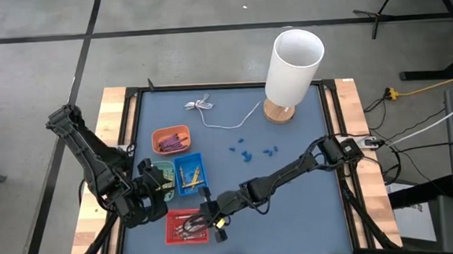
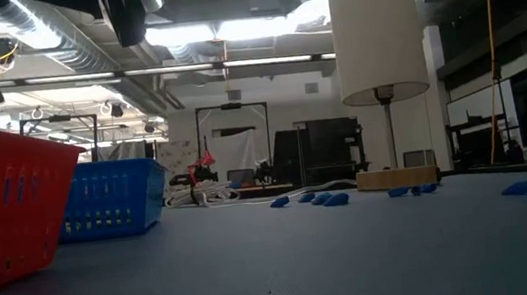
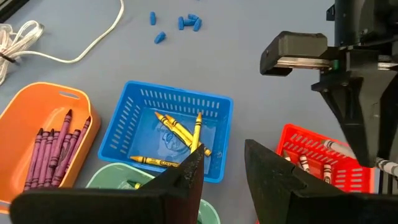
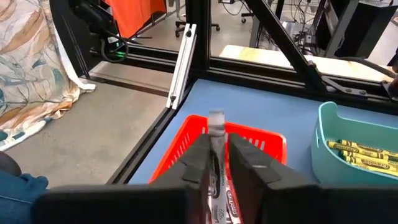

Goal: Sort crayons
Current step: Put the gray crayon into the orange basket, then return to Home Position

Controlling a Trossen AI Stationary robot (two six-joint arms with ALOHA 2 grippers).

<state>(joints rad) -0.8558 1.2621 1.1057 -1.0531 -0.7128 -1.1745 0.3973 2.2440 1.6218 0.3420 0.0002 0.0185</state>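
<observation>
**Right pincer over red tray, grey crayon between its fingers**

Right pincer (image 1: 214, 225) hangs over the red tray (image 1: 178, 234) at the counter's near edge, pinching a whitish-grey crayon (image 4: 216, 134) upright between its two fingers; the crayon tip stands above the fingertips. Red tray already holds several pale crayons (image 3: 303, 163).

Left pincer (image 1: 153, 188) waits near the trays on the left side, fingers spread, nothing between them.

Tray contents:
- orange tray (image 1: 170, 138): purple crayons (image 3: 53, 147)
- blue tray (image 1: 188, 174): yellow crayons (image 3: 180, 135)
- teal tray (image 4: 348, 148), just beside the blue one: more yellow crayons (image 4: 357, 154)

Blue counter (image 1: 294, 194) also carries a white lamp (image 1: 292, 68) on a wooden base, a thin white cable (image 1: 210, 108) and scattered small blue bits (image 1: 252, 151), well apart from the trays.
</observation>
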